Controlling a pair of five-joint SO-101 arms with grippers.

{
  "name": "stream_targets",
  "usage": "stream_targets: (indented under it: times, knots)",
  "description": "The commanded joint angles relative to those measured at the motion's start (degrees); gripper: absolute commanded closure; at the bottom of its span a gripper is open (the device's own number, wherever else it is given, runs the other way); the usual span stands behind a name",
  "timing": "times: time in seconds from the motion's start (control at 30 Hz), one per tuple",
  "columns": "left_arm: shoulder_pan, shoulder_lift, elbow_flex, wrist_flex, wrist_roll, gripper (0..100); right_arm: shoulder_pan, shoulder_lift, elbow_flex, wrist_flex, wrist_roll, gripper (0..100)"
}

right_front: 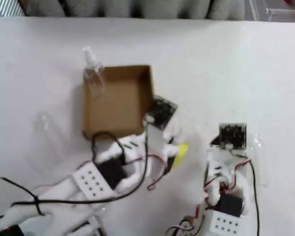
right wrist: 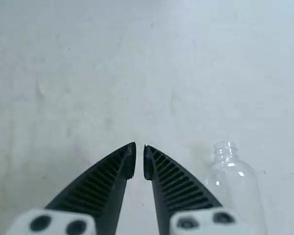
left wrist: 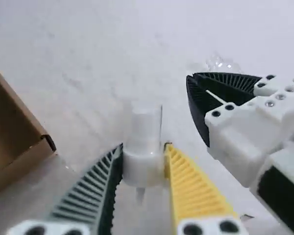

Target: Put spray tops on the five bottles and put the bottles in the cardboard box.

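Progress looks early. In the high view, one bottle with a spray top (right_front: 93,77) stands at the upper-left corner of the box (right_front: 150,88), left of centre. I cannot tell whether it is inside the box or just outside it. Going by that, most of the capping and boxing is still to do. The left arm (right_front: 88,182) stretches from the lower left across the table (right_front: 236,59) and ends just off the box's lower-right corner. The right arm (right_front: 226,201) stands at the lower right, well apart from the box.

In the left wrist view, the left gripper (left wrist: 143,149) sits low in the centre. Its jaws pinch a white spray top (left wrist: 146,122) by the collar, with the top upright over the table. The box shows at the left edge. The other arm's gripper is close at the right of the frame.

In the right wrist view, the right gripper (right wrist: 139,160) sits at lower centre and points down at bare table. Its jaws are almost together, with only a sliver between the tips, and they hold nothing. An open bottle (right wrist: 233,181) with no top stands just beside it at the lower right, probably the one this top is meant for.
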Motion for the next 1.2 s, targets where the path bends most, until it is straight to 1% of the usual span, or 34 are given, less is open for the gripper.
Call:
stream_targets:
  times: [0.0, 0.07, 0.1, 0.23, 0.3, 0.37, 0.53, 0.6, 0.7, 0.8, 0.9, 0.97, 1.07, 1.17]
  knots:
    - [-4.1, -1.5, 1.7, -6.4, 1.6, 98, 0.5, -0.5, 0.3, 0.0, 0.6, 98.4]
    - [-5.1, -1.5, 3.7, -8.9, 1.6, 97, 0.5, -0.5, 0.3, 0.0, 0.6, 98.4]
    - [-5.3, -1.5, 4.4, -9.8, 1.6, 96, 0.4, -0.5, 0.3, 0.0, 0.6, 98.4]
    - [-4.9, -1.5, 6.8, -9.8, 1.9, 79, 0.4, -0.5, 0.3, -0.1, 0.6, 98.4]
    - [-4.6, -1.5, 7.6, -9.9, 2.0, 73, 0.4, -0.5, 0.3, -0.1, 0.6, 98.4]
    - [-4.6, -1.5, 7.8, -9.9, 2.0, 71, 0.4, -0.5, 0.3, -0.2, 0.6, 98.4]
    - [-5.0, -2.1, 7.8, -9.2, 1.9, 71, 0.4, -0.4, 0.3, -0.2, 0.6, 98.4]
    - [-5.5, -2.9, 6.9, -5.7, 1.5, 71, 0.4, -0.4, 0.3, -0.2, 0.6, 98.4]
    - [-8.1, -7.3, 4.5, 2.7, 1.1, 71, 0.4, -0.4, 0.3, -0.2, 0.6, 98.4]
    - [-12.7, -13.7, 1.7, 12.7, -4.0, 71, 0.4, -0.4, 0.3, -0.2, 0.6, 98.4]
    - [-18.3, -21.0, -0.8, 20.9, -10.6, 71, 0.4, -0.4, 0.3, -0.2, 0.6, 98.4]
    - [-22.2, -26.0, -2.8, 25.8, -13.7, 71, 0.4, -0.4, 0.3, -0.2, 0.6, 98.4]
    - [-29.5, -32.5, -7.0, 33.7, -15.5, 71, 0.4, -0.2, 0.3, -0.1, 0.6, 98.4]
    - [-38.1, -36.5, -10.2, 41.2, -15.6, 71, 0.4, -0.2, 0.3, 0.0, 0.6, 98.4]
